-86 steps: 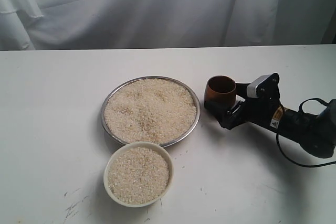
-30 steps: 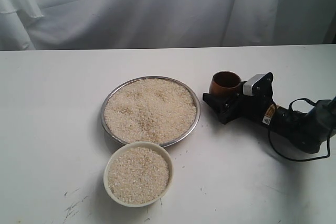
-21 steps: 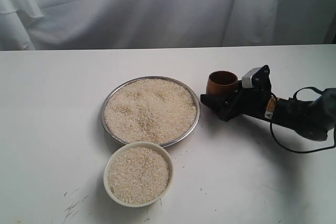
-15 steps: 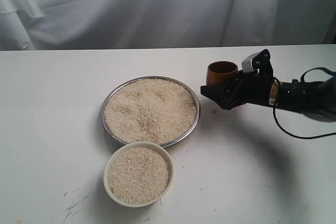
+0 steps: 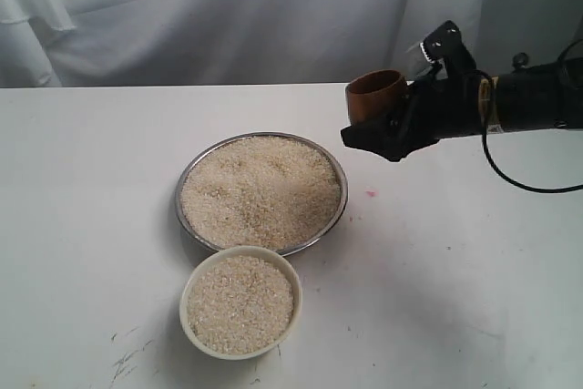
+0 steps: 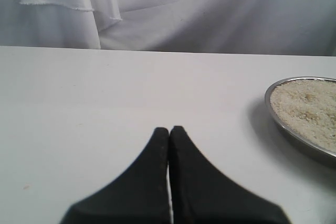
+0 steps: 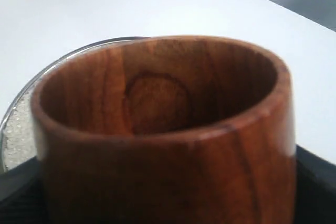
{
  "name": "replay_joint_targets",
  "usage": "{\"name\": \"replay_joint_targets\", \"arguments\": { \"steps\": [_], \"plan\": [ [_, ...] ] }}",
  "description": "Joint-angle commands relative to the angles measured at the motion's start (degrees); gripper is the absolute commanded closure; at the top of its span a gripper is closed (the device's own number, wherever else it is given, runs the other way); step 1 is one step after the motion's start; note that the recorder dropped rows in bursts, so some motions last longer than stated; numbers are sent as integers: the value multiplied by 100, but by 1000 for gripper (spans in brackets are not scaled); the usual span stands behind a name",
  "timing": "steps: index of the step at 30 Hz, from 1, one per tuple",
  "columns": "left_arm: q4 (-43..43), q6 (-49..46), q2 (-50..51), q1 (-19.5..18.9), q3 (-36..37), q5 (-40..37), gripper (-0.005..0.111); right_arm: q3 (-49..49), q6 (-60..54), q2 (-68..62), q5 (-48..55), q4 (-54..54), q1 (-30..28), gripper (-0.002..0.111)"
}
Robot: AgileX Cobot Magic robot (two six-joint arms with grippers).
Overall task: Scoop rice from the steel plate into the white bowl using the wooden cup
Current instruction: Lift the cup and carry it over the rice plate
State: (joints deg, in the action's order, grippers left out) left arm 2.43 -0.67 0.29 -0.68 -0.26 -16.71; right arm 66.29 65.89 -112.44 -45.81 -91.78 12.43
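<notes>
Right claw [image 5: 373, 123]: pinched the cup [image 5: 375, 96] by its sides, up in the air.
Cup: brown wood, off the tabletop [image 5: 91, 189], near the right edge of the plate [image 5: 179, 196], mouth up.
Left claw [image 6: 169, 132]: tips pressed together, high over the tabletop, plate off to one side.
Rice [image 5: 260, 190]: filled the plate; more sat in the bowl [image 5: 184, 305].
Bowl: white, on the tabletop, right by the plate's near edge.

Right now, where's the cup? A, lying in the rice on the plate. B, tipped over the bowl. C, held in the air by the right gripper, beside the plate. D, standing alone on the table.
C: the right gripper grips the cup upright in the air, off to one side of the plate.
</notes>
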Motion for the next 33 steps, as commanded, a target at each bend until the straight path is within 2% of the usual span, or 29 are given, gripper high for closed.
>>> {"name": "replay_joint_targets", "arguments": {
  "steps": [1, 5, 16, 23, 26, 33],
  "plan": [
    [4, 18, -29, 9, 26, 36, 107, 1, 142, 227, 363, -353, 451, 108],
    [4, 18, -29, 9, 26, 36, 107, 64, 158, 227, 1063, -816, 887, 108],
    [4, 18, -29, 9, 26, 36, 107, 94, 215, 406, 2788, -816, 1659, 108],
    [4, 18, -29, 9, 26, 36, 107, 94, 174, 439, 4904, -816, 2444, 108],
    [4, 18, -29, 9, 26, 36, 107, 94, 183, 478, 5563, -469, 2744, 108],
    [4, 18, -29, 9, 26, 36, 107, 94, 299, 632, 5451, -458, 2990, 108]
  ]
}}
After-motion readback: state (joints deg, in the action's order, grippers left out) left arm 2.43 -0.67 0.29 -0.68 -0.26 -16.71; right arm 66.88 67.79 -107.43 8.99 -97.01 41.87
